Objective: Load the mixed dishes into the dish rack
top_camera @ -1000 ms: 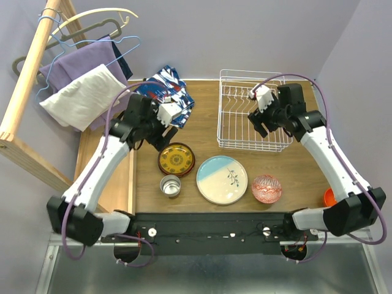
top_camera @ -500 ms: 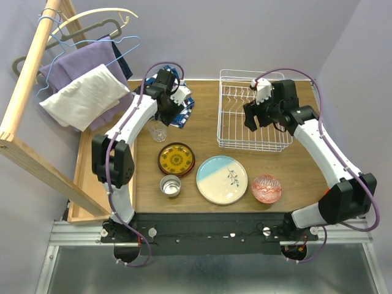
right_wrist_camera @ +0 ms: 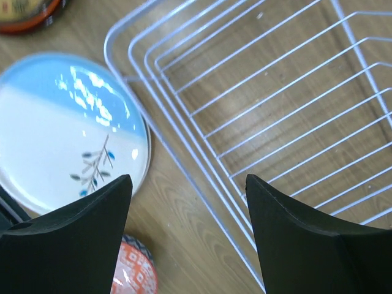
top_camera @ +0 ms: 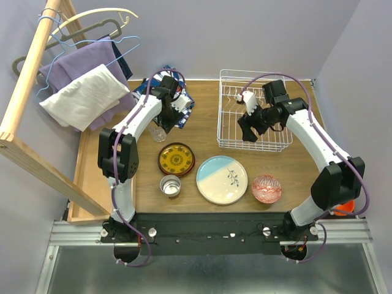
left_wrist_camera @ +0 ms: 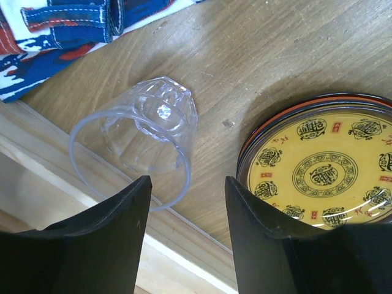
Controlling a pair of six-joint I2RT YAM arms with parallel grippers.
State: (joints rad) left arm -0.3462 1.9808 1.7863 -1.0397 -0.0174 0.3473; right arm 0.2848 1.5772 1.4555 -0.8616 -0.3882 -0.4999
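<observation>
Progress: nothing is loaded; I see no dish in the dish rack (top_camera: pixel 219 110).
Left to do: the clear glass (left_wrist_camera: pixel 147 122), dark red-yellow plate (left_wrist_camera: pixel 318 165), steel cup (top_camera: pixel 170 185), large pale plate (top_camera: pixel 222 179) and red-patterned bowl (top_camera: pixel 266 188) all sit on the table (top_camera: pixel 294 165).
Left gripper (left_wrist_camera: pixel 185 190): jaws wide apart, holding nothing.
Glass versus left gripper: just beyond the fingertips, rim reaching into the gap, untouched. It looks upright, but the view is too steep to be sure.
Right gripper (right_wrist_camera: pixel 188 184): open and empty over the rack's near-left corner, with the large plate just beside it.

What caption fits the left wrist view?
Open left gripper hovers above clear faceted glass beside dark red-yellow patterned plate.
</observation>
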